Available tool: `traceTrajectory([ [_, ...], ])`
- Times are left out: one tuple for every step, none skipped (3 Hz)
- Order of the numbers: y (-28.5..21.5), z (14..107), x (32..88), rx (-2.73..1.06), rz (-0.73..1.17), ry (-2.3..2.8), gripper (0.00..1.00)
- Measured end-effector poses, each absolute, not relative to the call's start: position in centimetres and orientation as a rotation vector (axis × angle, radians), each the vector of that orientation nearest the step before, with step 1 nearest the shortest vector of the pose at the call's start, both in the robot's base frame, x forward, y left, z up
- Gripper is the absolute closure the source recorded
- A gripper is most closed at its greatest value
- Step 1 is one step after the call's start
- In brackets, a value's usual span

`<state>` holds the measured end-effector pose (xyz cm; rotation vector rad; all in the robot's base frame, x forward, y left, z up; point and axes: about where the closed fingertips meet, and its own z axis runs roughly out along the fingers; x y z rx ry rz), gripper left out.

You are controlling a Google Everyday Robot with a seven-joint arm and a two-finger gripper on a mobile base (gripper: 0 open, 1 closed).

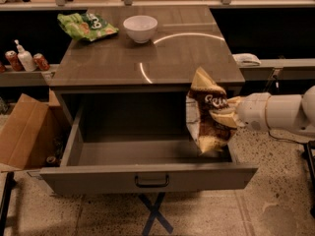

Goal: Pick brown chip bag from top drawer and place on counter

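The brown chip bag hangs upright at the right side of the open top drawer, lifted clear of the drawer floor, its top reaching the level of the counter edge. My gripper comes in from the right on a white arm and is shut on the bag's right side. The drawer is pulled fully out and its floor is bare.
A green chip bag and a white bowl sit at the back of the counter. A cardboard box stands on the floor to the left. Cans and a bottle stand on a left shelf.
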<state>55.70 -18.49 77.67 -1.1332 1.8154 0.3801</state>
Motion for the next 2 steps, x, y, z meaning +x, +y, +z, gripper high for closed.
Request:
traceTrajectory([
  [-18.2,84.4,54.4,-1.203,0.263,1.659,1.0],
  [-18.1,90.2,54.8,-1.235,0.161,1.536,1.0],
])
